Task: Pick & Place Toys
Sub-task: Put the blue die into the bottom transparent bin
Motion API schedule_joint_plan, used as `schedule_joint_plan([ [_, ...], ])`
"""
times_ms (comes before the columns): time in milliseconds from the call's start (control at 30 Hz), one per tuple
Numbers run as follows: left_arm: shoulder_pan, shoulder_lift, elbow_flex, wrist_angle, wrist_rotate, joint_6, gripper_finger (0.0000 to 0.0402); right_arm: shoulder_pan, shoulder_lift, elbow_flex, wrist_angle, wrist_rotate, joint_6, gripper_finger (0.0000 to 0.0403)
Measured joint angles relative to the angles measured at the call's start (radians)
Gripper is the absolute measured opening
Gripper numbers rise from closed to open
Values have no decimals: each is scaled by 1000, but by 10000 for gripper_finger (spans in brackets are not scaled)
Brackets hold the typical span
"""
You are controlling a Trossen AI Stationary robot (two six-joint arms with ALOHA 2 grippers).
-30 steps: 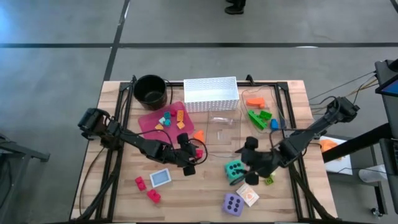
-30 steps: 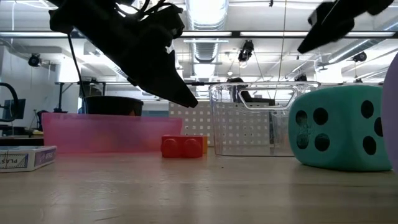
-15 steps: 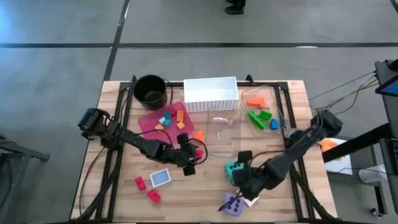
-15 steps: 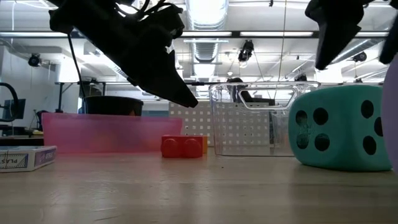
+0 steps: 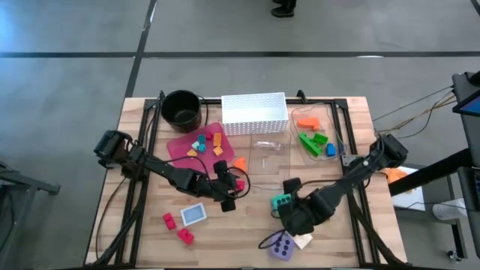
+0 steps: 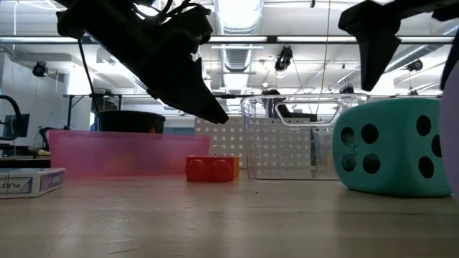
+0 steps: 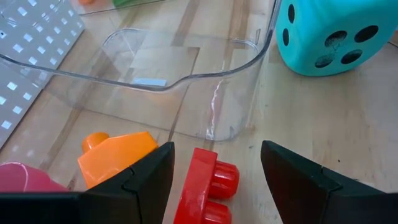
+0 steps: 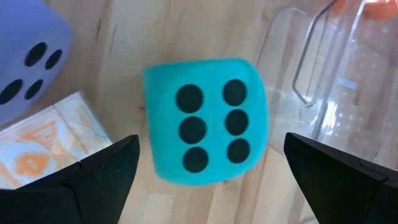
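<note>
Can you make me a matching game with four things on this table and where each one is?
Things:
1. teal die
2. red brick
3. black pot
4. purple die

Places:
A. at the table's near edge, beside a card
B. right under the open right gripper
C. on the table below the left gripper fingers
D. far corner, next to the white basket

Pairs: 1-B, 2-C, 3-D, 4-A
</note>
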State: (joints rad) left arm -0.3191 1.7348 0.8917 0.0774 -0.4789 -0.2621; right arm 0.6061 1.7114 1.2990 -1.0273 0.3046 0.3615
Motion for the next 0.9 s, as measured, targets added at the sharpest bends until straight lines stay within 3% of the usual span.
schedule_joint_plan([
  [233,0,0,0,0,0,0,242,-56,-19,-87,97,-85,-72,398],
  [900,0,0,0,0,0,0,242,-128,-45,-175,228,-153,-147,398],
])
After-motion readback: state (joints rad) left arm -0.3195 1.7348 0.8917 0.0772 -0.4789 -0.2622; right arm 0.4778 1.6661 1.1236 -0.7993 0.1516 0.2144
